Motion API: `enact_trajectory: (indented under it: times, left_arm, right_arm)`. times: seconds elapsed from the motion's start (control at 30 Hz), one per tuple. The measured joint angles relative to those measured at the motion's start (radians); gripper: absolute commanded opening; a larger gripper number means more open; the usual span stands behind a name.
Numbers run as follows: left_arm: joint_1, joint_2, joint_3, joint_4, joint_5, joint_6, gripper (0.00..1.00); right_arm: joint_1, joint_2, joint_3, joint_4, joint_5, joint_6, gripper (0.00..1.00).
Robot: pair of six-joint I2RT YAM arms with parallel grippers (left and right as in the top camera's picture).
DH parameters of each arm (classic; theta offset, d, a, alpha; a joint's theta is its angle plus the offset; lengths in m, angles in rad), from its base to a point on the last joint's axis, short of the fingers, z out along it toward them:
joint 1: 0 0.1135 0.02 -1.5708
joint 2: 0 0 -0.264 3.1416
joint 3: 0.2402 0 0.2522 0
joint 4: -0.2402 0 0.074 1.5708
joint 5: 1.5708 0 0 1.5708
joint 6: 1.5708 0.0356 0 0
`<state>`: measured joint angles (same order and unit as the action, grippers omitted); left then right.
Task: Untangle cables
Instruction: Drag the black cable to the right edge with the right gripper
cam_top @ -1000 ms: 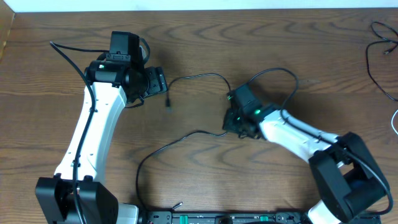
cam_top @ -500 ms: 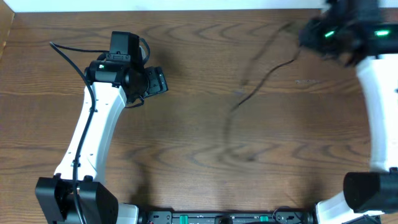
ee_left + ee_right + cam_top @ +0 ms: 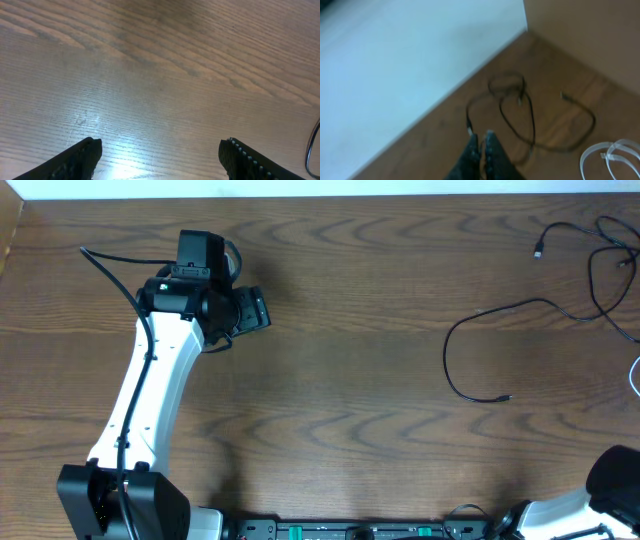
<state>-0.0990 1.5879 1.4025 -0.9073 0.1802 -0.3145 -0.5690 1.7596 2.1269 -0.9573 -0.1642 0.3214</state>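
The wooden table [image 3: 380, 330] is seen from above, with the left arm [image 3: 150, 390] stretched over its left side and only the base of the right arm [image 3: 610, 480] showing at the lower right corner. The black cable [image 3: 447, 358] is spread in an open curve on the right side of the table, well apart from the left arm, and the white cable [image 3: 634, 377] is cut off by the right edge; whether the two cross there cannot be told. The left gripper [image 3: 160, 147] is held wide open over bare wood, with nothing between its fingers. The right gripper [image 3: 481, 136] is blurred; its fingers are drawn almost together and nothing is seen in them. The separating step is judged not yet done. It is best finished if one cord is pinned near a plug end [image 3: 539, 252] and the other is drawn away slowly, low over the wood, so that no loop is tightened.
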Motion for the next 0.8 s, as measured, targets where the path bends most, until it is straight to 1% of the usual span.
enact_trajectory:
  times: [0.1, 0.13, 0.2, 0.27, 0.33, 0.4, 0.53, 0.6, 0.63, 0.67, 0.8]
  left_arm:
    - [0.0, 0.0, 0.0, 0.009, 0.0, 0.0, 0.8]
    - [0.0, 0.0, 0.0, 0.011, 0.0, 0.0, 0.8]
    - [0.0, 0.0, 0.0, 0.014, 0.0, 0.0, 0.8]
    - [0.0, 0.0, 0.0, 0.013, 0.0, 0.0, 0.8]
    - [0.0, 0.0, 0.0, 0.011, 0.0, 0.0, 0.8]
    - [0.0, 0.0, 0.0, 0.0, 0.0, 0.0, 0.8]
    - [0.0, 0.0, 0.0, -0.005, 0.0, 0.0, 0.8]
    - [0.0, 0.0, 0.0, -0.005, 0.0, 0.0, 0.8]
    - [0.0, 0.0, 0.0, -0.006, 0.0, 0.0, 0.82]
    - [0.0, 0.0, 0.0, -0.005, 0.0, 0.0, 0.81]
    - [0.0, 0.0, 0.0, -0.006, 0.0, -0.003, 0.8]
  right_arm:
    - [0.008, 0.041, 0.0, -0.09, -0.019, -0.017, 0.48]
    - [0.013, 0.056, 0.001, -0.142, -0.018, -0.02, 0.54]
    - [0.022, 0.096, 0.0, -0.248, -0.003, -0.014, 0.59]
    - [0.023, 0.146, -0.002, -0.311, 0.024, -0.001, 0.61]
    - [0.016, 0.19, -0.002, -0.33, 0.032, 0.004, 0.61]
    - [-0.001, 0.273, -0.002, -0.34, 0.043, 0.008, 0.61]
    - [-0.016, 0.414, -0.002, -0.336, 0.057, 0.009, 0.6]
    - [-0.016, 0.462, -0.002, -0.327, 0.061, 0.009, 0.57]
    - [-0.016, 0.479, -0.002, -0.32, 0.061, 0.011, 0.56]
    - [-0.016, 0.492, -0.002, -0.312, 0.064, 0.011, 0.56]
    - [-0.016, 0.553, -0.003, -0.259, 0.084, 0.012, 0.54]
